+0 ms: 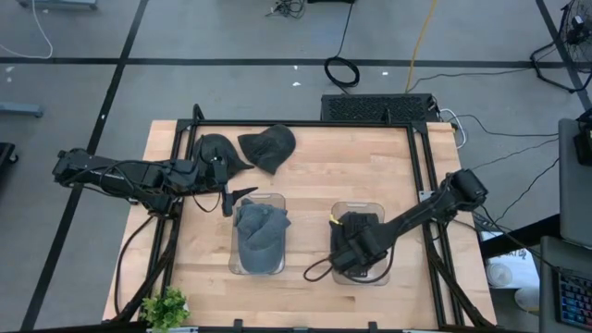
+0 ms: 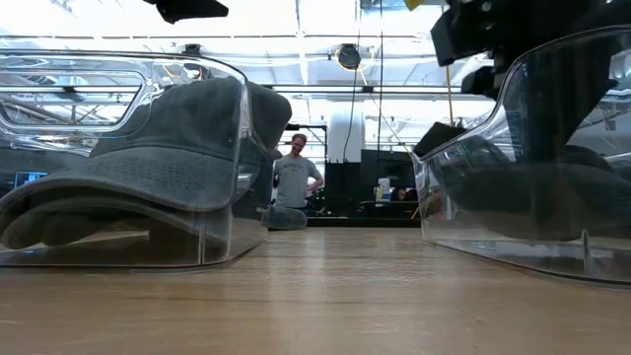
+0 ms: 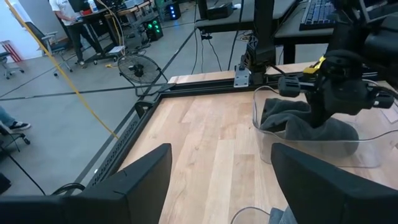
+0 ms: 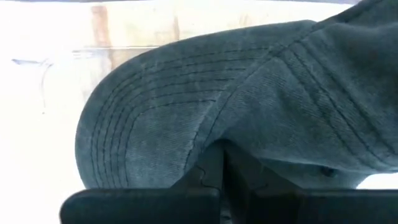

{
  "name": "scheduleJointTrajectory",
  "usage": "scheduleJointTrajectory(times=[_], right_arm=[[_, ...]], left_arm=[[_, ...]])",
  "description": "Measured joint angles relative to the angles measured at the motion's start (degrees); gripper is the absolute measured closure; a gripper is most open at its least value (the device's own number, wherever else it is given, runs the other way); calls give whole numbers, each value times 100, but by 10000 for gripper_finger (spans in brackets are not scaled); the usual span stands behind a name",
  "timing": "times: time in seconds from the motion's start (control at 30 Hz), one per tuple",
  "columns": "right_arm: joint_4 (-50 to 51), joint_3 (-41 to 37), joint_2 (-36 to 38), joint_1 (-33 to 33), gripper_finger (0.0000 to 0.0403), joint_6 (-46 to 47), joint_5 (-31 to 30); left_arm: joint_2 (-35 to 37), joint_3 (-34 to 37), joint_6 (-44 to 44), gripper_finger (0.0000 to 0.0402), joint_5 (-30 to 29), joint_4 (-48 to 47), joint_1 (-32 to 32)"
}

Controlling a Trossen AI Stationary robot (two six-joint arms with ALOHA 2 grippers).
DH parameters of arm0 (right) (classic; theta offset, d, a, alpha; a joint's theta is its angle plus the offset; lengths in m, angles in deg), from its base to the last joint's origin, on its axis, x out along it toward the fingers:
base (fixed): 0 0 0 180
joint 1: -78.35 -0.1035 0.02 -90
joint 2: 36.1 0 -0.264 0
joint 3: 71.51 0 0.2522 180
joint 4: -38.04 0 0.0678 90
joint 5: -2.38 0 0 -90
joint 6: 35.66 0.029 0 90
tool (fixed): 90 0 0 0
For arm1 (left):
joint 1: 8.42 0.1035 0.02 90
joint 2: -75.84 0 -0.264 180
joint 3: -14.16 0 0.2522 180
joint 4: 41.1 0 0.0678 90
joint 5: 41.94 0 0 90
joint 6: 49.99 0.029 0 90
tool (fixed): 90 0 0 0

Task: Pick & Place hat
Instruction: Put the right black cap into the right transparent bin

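We find open tabletop (image 1: 314,176) between the two clear bins, and a wide bare stretch from twelve to three o'clock of centre. The left bin (image 1: 258,268) is filled by a grey hat (image 1: 261,231); the right bin (image 1: 359,277) is blocked by the right arm. Two dark hats (image 1: 245,148) and the left arm crowd ten o'clock.

My left gripper (image 3: 217,180) hovers over bare wooden desk (image 3: 205,137), fingers (image 3: 140,180) spread wide, nothing between them. Farther along, near a desk corner, a clear bin (image 3: 273,134) holds a grey hat (image 3: 298,121), the other arm's gripper (image 3: 339,93) down on it. Person (image 3: 68,18) stands beyond the desk.
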Motion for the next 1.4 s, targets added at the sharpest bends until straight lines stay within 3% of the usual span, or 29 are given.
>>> scheduleJointTrajectory(times=[0.17,0.47,0.67,0.97,1.23,1.4], right_arm=[[36,-15,75,35,403,330,-115],[-51,9,898,-167,403,734,-741],[-534,-96,858,-379,403,626,-534],[-1892,-1272,685,-237,403,907,139],[-1777,-1160,1046,-297,403,863,171],[-1495,-997,1426,-366,403,846,-195]], left_arm=[[0,2,-1,127,0,-1,0],[0,2,-2,115,0,0,1],[0,2,-1,124,0,0,2],[0,2,-2,119,0,0,2],[0,2,-2,120,0,-2,2],[-1,2,-2,128,0,0,2]])
